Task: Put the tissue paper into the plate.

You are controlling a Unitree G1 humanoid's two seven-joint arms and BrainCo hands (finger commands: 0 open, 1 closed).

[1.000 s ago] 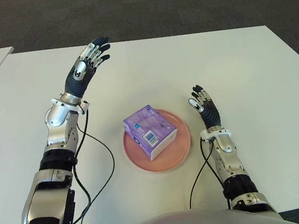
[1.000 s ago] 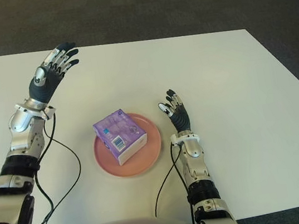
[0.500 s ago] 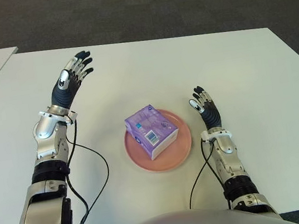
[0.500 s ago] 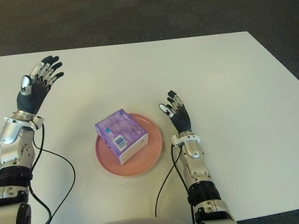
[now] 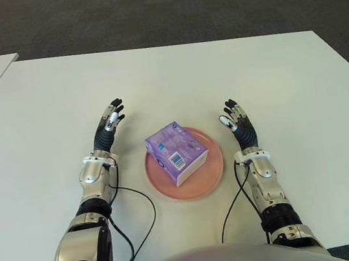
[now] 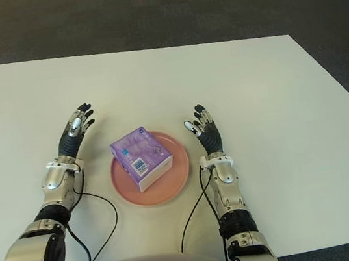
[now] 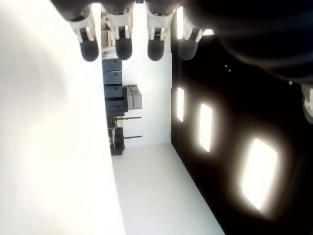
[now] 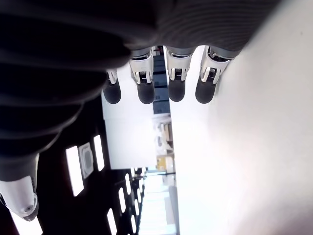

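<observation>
1. The purple cube-shaped tissue paper pack sits inside the round pink plate, on the white table. It lies toward the plate's left and far part, turned so its corners point roughly at the two hands, with a barcode label on its top face.

2. The left hand shows just left of the plate, fingers straight and spread, holding nothing. Its wrist view shows only extended fingertips with open room behind them.

3. The right hand shows just right of the plate, palm facing inward toward the pack, fingers also extended and empty. The right wrist view confirms this with four straight fingertips and no object among them.

4. The deciding relation is that the pack lies between the two hands, apart from both. It sits about as far from one hand as from the other, only slightly off-centre on the plate.

5. Judged from this layout, the task looks complete: the pack is fully carried by the plate and neither hand touches it.

6. No further grasp seems needed. Any coming move is probably the left hand going on inward to the pack, over the plate's rim.

7. Black cables trail from each forearm across the table near the plate.
</observation>
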